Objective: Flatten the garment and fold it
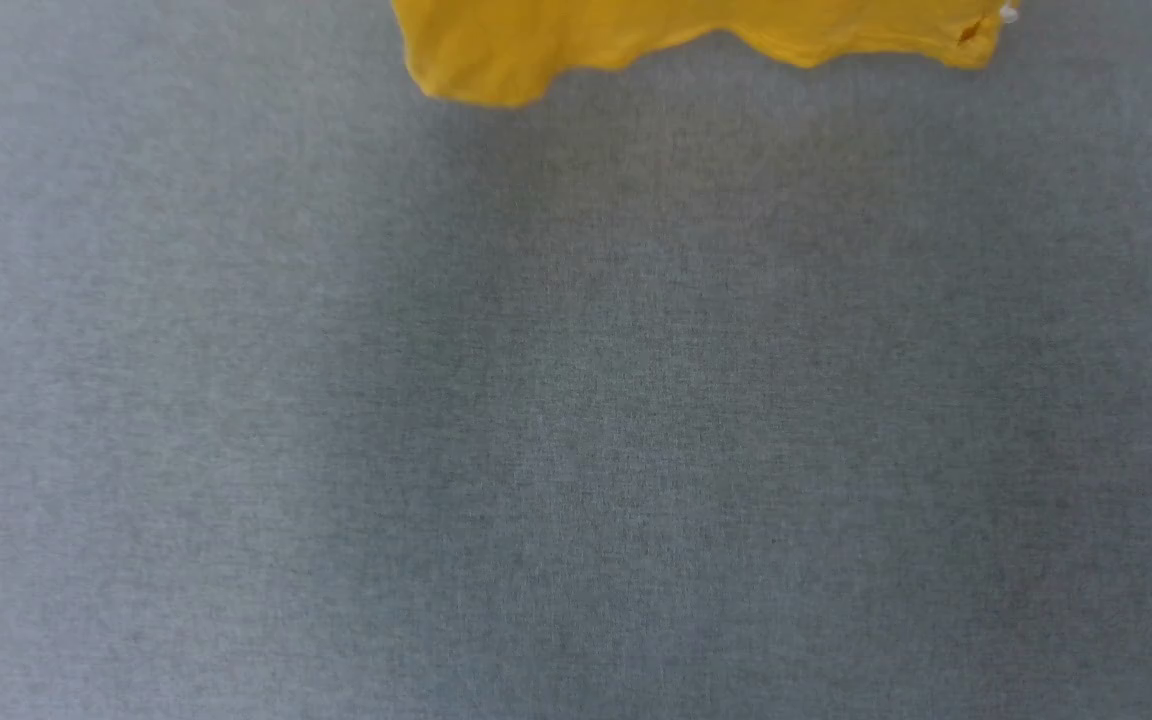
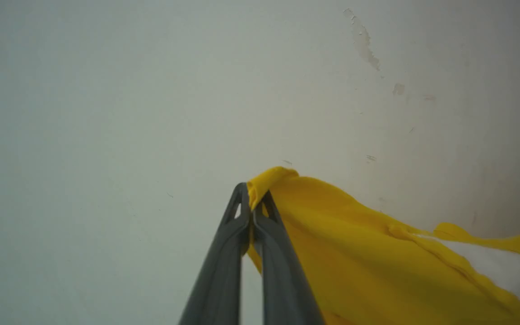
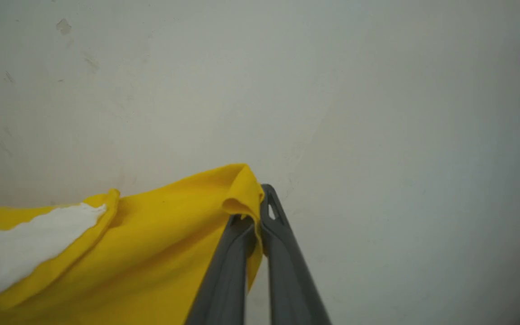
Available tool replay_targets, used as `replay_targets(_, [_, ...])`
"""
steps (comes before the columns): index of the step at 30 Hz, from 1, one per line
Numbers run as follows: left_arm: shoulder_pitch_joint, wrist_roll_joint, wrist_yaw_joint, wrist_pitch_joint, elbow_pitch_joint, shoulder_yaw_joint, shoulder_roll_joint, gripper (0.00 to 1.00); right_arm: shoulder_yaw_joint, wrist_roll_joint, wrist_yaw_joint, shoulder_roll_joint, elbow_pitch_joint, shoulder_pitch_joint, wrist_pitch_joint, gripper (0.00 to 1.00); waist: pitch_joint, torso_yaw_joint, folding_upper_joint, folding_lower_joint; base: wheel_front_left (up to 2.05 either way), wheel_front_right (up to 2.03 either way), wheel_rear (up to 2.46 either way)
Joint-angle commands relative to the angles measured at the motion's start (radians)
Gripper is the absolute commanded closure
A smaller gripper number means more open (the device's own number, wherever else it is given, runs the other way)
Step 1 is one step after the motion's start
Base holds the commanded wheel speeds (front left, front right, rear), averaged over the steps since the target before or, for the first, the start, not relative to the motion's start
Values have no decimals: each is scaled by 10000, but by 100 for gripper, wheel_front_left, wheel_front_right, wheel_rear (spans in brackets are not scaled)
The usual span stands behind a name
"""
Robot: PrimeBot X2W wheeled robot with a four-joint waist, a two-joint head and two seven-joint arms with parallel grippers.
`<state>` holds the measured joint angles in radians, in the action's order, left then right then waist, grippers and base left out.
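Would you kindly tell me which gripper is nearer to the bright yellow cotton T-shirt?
Neither: both touch it. The left gripper has its jaws shut on a folded edge of the bright yellow cotton T-shirt; the right gripper pinches another edge.

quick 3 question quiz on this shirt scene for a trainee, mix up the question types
1. True or false: the left claw and the right claw are each shut on a bit of the yellow shirt.
2. In the head view, where does the shirt show above the grey surface? A: at the top edge. B: in the centre. C: at the bottom edge.
3. Fill in: in the right wrist view, the patch on the shirt is ___ in colour.

Key: 1 true; 2 A; 3 white.
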<state>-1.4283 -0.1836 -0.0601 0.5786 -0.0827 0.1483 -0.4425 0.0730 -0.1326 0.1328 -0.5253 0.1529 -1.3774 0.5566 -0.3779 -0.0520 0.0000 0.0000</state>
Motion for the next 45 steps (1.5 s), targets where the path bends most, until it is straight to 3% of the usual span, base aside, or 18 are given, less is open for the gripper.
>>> replay_targets(1, [-474, 123, 146, -236, -25, -40, 44, 100, -21, 44, -21, 81, 170, -465, 33, 100, -783, -143, 0, 0, 0, 0, 0])
replay_targets(10, [-3243, 870, 918, -2630, -942, -95, 433, 100, -41, 1136, -21, 760, 1629, -3062, -657, 100, -2883, -192, 0, 0, 0, 0, 0])
replay_targets(15, [-4115, 948, 1068, -3596, -1761, -46, 626, 100, 20, 1801, -21, 1104, 2433, -3893, -1269, 100, -3534, -243, 0, 0, 0, 0, 0])
replay_targets(22, [-4719, 801, 1253, -4882, -2202, -268, 677, 100, 163, 2353, -21, 982, 3087, -4549, -2087, 100, -4045, -330, 0, 0, 0, 0, 0])
replay_targets(28, [-4994, 376, 1128, -5742, -2196, -539, 712, 100, 233, 2515, -21, 630, 3270, -4732, -2547, 100, -4315, -315, 0, 0, 0, 0, 0])
replay_targets(37, [-3676, -609, 549, -6386, -2086, -964, 593, 100, 809, 1897, -21, 184, 2975, -4078, -3182, 100, -4354, 84, 0, 0, 0, 0, 0])
replay_targets(41, [-2310, -1187, 144, -6451, -1490, -1066, 618, 100, 1092, 1178, -21, -119, 2198, -3222, -3331, 100, -4028, 238, 0, 0, 0, 0, 0])
replay_targets(45, [-706, -1896, 140, -6354, -343, -1448, 791, 100, 1311, 343, -21, -585, 989, -2062, -3289, 100, -3566, 356, 0, 0, 0, 0, 0])
